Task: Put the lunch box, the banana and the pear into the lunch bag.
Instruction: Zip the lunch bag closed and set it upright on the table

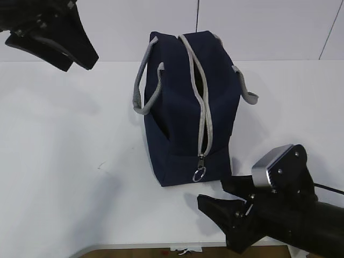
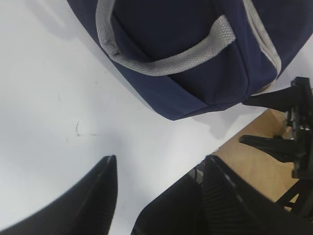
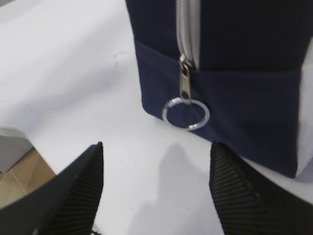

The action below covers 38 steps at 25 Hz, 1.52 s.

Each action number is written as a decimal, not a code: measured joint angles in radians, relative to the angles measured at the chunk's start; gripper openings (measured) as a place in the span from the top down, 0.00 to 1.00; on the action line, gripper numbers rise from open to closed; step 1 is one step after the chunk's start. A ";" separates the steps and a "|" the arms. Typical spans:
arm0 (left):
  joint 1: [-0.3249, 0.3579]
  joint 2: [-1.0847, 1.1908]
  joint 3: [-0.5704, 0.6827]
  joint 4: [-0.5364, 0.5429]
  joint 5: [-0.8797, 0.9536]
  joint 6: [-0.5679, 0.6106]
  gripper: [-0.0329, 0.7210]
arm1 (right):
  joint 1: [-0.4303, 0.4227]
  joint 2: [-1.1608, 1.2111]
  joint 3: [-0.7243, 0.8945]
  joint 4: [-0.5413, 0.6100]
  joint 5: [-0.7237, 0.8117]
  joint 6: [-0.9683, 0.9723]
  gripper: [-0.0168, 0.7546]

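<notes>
Bag point(image 1: 183, 107): upright mid-counter point(image 1: 64, 161), zipper down at ring pull point(image 3: 186, 113). Right hand point(image 3: 156, 186): open, empty, facing the pull. Left hand point(image 2: 159, 191): open, empty. You approach level; pinch the ring squarely.

The scene is bright and evenly lit from above. The white tabletop point(image 1: 64, 161) is nearly washed out and carries only soft grey shadows beside the lunch bag point(image 1: 183, 123) and under each tool. The exterior view is fairly sharp. In the right wrist view the ring pull point(image 3: 186, 112) glints and is slightly soft, while the near black fingers point(image 3: 244, 196) blur at the bottom edge.
</notes>
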 joint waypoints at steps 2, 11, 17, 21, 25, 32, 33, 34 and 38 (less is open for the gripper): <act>0.000 0.000 0.000 -0.001 0.000 0.000 0.40 | 0.000 0.044 -0.015 -0.001 -0.020 0.002 0.30; 0.000 0.000 0.000 -0.001 0.000 0.000 0.40 | 0.000 0.145 -0.094 -0.015 -0.078 0.004 0.30; 0.000 0.000 0.000 -0.001 0.000 0.000 0.40 | 0.000 0.153 -0.136 -0.016 -0.083 0.004 0.30; 0.000 0.000 0.000 -0.001 0.000 0.000 0.40 | 0.000 0.152 -0.146 -0.046 -0.083 0.004 0.30; 0.000 0.000 0.000 -0.001 0.000 0.000 0.40 | 0.000 0.152 -0.146 -0.059 -0.083 0.004 0.30; 0.000 0.000 0.000 -0.001 0.000 0.000 0.41 | 0.000 0.152 -0.146 -0.037 -0.083 0.004 0.30; 0.000 0.000 0.000 -0.001 0.000 0.000 0.41 | 0.000 0.152 -0.146 -0.030 -0.080 0.004 0.31; 0.000 0.000 0.000 -0.001 0.000 0.000 0.41 | 0.000 0.152 -0.146 -0.026 -0.076 0.004 0.32; 0.000 0.000 0.000 -0.001 0.000 0.000 0.41 | 0.000 0.152 -0.146 -0.019 -0.047 0.005 0.41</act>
